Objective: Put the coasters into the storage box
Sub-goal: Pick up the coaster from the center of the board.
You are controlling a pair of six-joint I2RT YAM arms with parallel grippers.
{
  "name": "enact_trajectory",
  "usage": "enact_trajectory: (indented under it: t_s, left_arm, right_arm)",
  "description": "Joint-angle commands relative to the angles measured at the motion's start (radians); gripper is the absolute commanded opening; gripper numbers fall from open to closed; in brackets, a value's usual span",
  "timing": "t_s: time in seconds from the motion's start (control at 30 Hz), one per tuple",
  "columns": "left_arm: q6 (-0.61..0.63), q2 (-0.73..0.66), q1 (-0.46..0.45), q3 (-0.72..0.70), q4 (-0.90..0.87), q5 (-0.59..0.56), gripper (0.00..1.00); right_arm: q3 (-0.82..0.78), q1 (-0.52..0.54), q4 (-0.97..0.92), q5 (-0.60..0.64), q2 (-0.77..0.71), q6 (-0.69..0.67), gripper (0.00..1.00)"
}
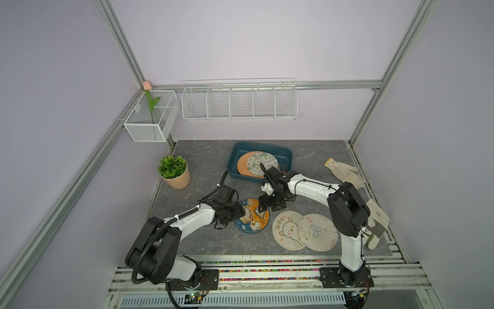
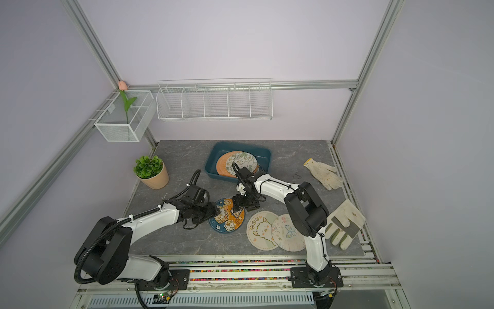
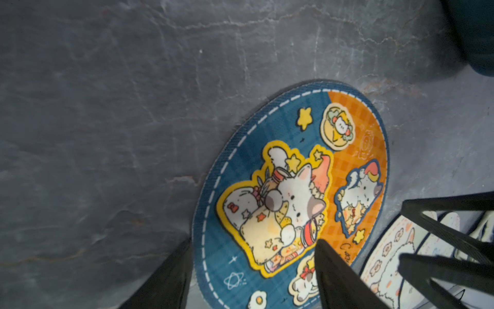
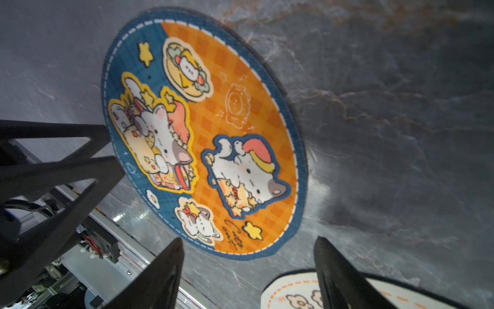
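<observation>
A blue-and-orange cartoon coaster (image 1: 251,217) (image 3: 294,187) (image 4: 213,128) lies on the grey table. My left gripper (image 1: 241,211) (image 3: 251,270) is open at its left rim, with one finger on the table beside the rim and the other over the print. My right gripper (image 1: 263,206) (image 4: 248,273) is open at the coaster's far right edge, with the rim between its fingers. The teal storage box (image 1: 236,153) behind holds an orange coaster (image 1: 243,167) and a floral coaster (image 1: 263,160). An alpaca coaster (image 1: 288,230) and a butterfly coaster (image 1: 319,232) overlap at the right.
Two off-white gloves (image 1: 344,172) (image 1: 377,222) lie along the right edge. A potted plant (image 1: 175,172) stands at the left. White wire baskets (image 1: 239,103) (image 1: 151,119) hang on the back wall, above the table.
</observation>
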Motion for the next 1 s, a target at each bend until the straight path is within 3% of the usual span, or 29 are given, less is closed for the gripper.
enact_trajectory:
  t_s: [0.0, 0.6, 0.73, 0.97]
  left_arm:
    - [0.007, 0.017, -0.003, -0.029, -0.069, 0.005, 0.72]
    - [0.019, 0.027, -0.005, -0.012, -0.083, 0.003, 0.70]
    - [0.020, 0.028, -0.004, -0.011, -0.086, 0.006, 0.70]
    - [0.024, 0.029, -0.004, -0.003, -0.096, 0.002, 0.70]
  right_arm:
    - [-0.010, 0.009, 0.021, 0.023, 0.022, 0.006, 0.74]
    - [-0.019, 0.033, 0.050, 0.039, 0.067, 0.008, 0.60]
    - [-0.020, 0.035, 0.058, 0.035, 0.072, 0.010, 0.51]
    - [-0.017, 0.036, 0.061, 0.029, 0.073, 0.009, 0.21]
